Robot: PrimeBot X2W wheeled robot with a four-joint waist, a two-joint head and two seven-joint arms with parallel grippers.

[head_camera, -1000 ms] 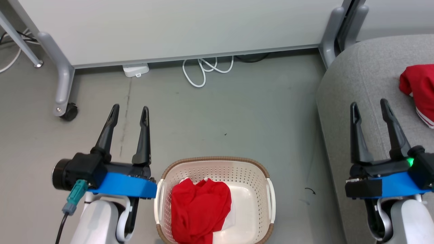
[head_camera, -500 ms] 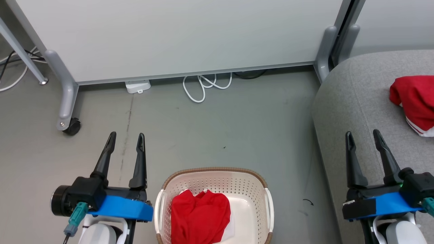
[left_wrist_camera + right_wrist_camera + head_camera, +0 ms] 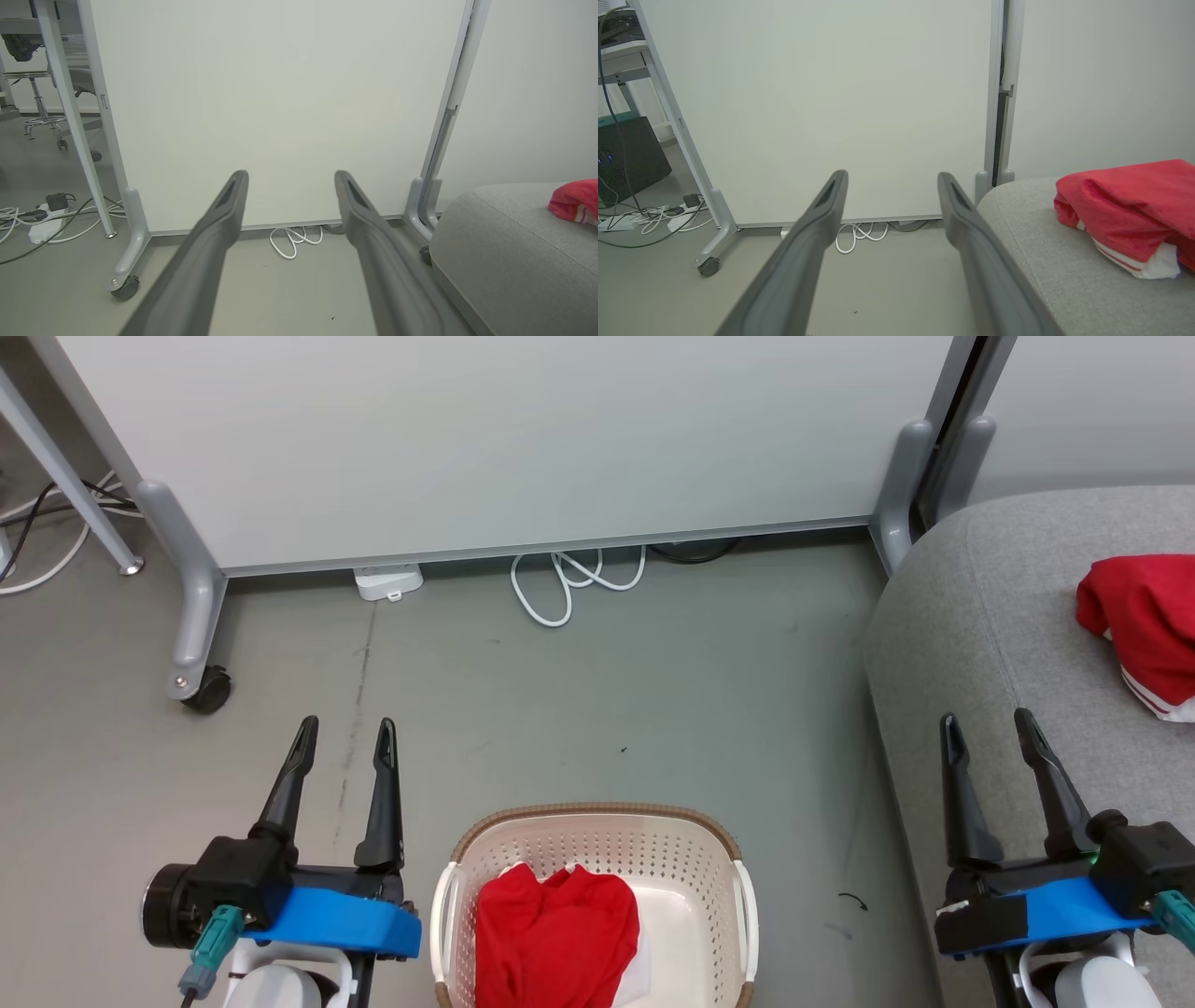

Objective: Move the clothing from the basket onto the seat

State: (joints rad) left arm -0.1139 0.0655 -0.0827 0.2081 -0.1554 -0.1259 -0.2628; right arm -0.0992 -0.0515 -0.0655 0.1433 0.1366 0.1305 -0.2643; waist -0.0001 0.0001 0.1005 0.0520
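Clothing [image 3: 557, 933] in the basket [image 3: 691, 854] is cut off below; left fingers [image 3: 381, 793] and right fingers [image 3: 959, 793] gape empty.

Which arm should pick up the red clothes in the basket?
Probably the left. The left fingers, open, sit just beside the basket, and the red garment lies in the basket's left half. The right fingers hang at the edge of the seat, farther away.
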